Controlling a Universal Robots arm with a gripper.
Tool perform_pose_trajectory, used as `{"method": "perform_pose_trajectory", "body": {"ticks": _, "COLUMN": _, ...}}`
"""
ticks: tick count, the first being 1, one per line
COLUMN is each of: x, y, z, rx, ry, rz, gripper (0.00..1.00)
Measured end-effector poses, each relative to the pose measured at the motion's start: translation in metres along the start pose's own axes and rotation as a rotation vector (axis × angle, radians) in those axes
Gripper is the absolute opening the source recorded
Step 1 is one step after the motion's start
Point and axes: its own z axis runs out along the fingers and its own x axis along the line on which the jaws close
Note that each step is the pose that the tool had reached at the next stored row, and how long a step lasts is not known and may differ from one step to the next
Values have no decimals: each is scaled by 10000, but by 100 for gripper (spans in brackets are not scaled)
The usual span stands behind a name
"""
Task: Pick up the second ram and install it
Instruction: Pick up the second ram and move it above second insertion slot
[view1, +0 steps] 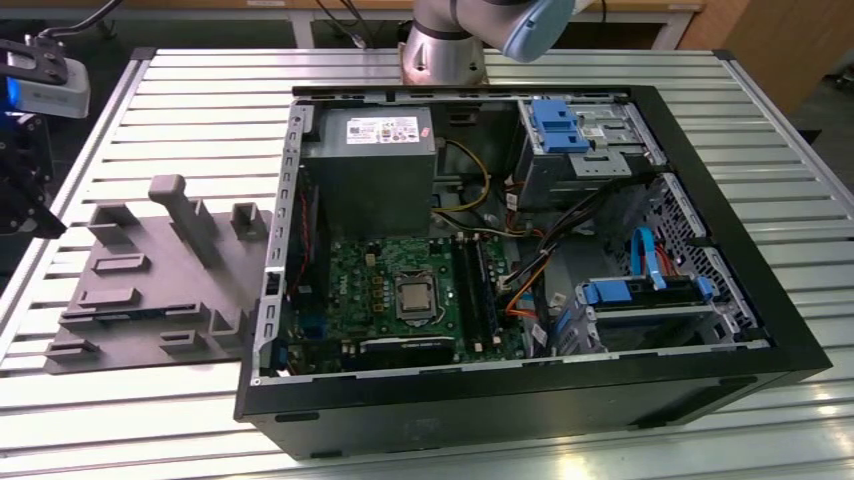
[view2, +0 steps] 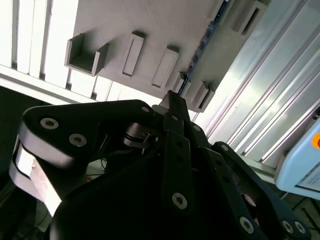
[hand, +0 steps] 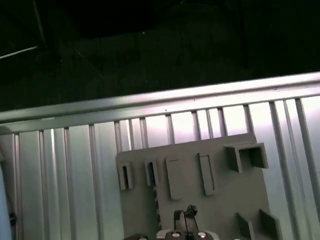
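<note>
Fixture block (view1: 134, 300) lies beside the computer case (view1: 534, 405) on the table (view1: 200, 110)

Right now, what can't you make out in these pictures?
- The ram: second wrist view, edge-on on the fixture; its chips are too small.
- The fixture's near part: second wrist view, hidden behind the dark hand.
- The motherboard slots: exterior view, too small to tell whether any holds a ram.
- The arm: exterior view, cut off by the top edge.

Before you, slatted aluminium table (view1: 200, 90), open computer case (view1: 534, 410) at its centre, grey fixture block (view1: 134, 290) just beside the case.
</note>
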Motion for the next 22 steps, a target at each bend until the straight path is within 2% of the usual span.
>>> {"method": "perform_pose_trajectory", "body": {"ticks": 2, "x": 0, "y": 0, "z": 1, "rx": -6, "ry": 10, "rz": -218, "gripper": 11}}
{"method": "perform_pose_trajectory", "body": {"ticks": 7, "x": 0, "y": 0, "z": 2, "rx": -6, "ry": 11, "rz": -254, "gripper": 11}}
{"method": "perform_pose_trajectory", "body": {"ticks": 10, "x": 0, "y": 0, "z": 12, "rx": 46, "ry": -33, "rz": -273, "gripper": 11}}
{"method": "perform_pose_trajectory", "body": {"ticks": 13, "x": 2, "y": -1, "z": 37, "rx": 111, "ry": -54, "rz": -286, "gripper": 11}}
{"method": "perform_pose_trajectory", "body": {"ticks": 22, "x": 13, "y": -6, "z": 144, "rx": 119, "ry": -55, "rz": -294, "gripper": 11}}
